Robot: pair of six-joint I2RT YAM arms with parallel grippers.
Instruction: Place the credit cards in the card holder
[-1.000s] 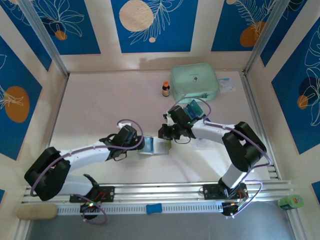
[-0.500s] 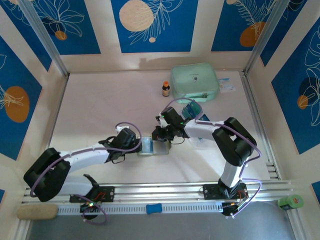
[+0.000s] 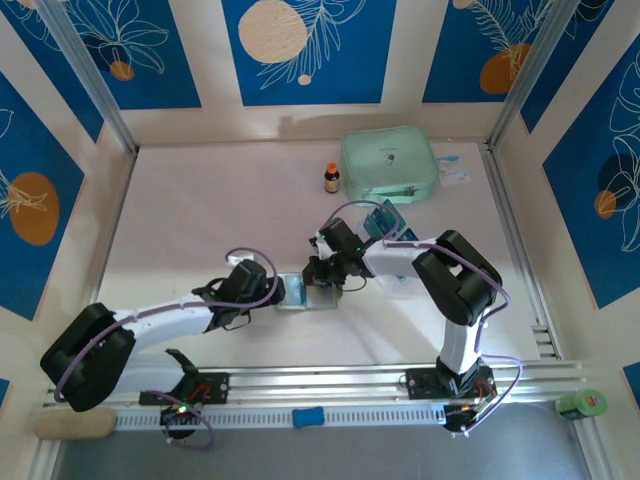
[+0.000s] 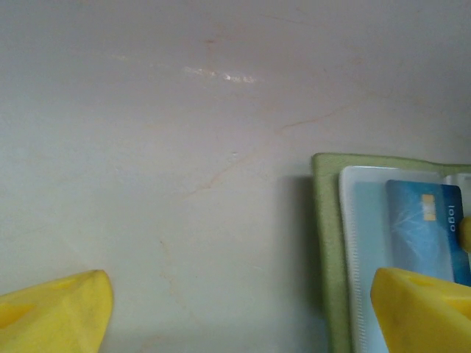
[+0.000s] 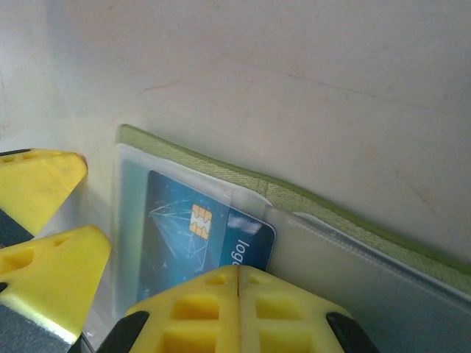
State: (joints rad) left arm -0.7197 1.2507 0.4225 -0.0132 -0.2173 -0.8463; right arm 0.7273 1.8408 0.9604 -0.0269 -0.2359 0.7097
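The olive-green card holder (image 3: 318, 296) lies open on the table between both grippers. One teal-blue credit card (image 5: 184, 228) with a gold chip sits partly inside its clear left pocket (image 4: 364, 220). My right gripper (image 5: 237, 276) is shut, and its joined fingertips rest on the card's near edge. My left gripper (image 4: 241, 294) is open at the holder's left edge (image 4: 324, 235). One of its yellow fingers (image 4: 423, 309) is over the pocket and the other (image 4: 55, 312) is over bare table. More credit cards (image 3: 384, 215) stand in a clear tray behind the right arm.
A large mint-green zip case (image 3: 388, 165) and a small brown bottle (image 3: 331, 178) stand at the back. Aluminium rails (image 3: 330, 380) run along the near edge, with a green roll (image 3: 580, 403) at the far right. Bare table stretches to the left and back left.
My right gripper has moved left and nearer, from just above the open holder's right part down onto the holder. The left gripper has narrowed slightly and shifted a little nearer.
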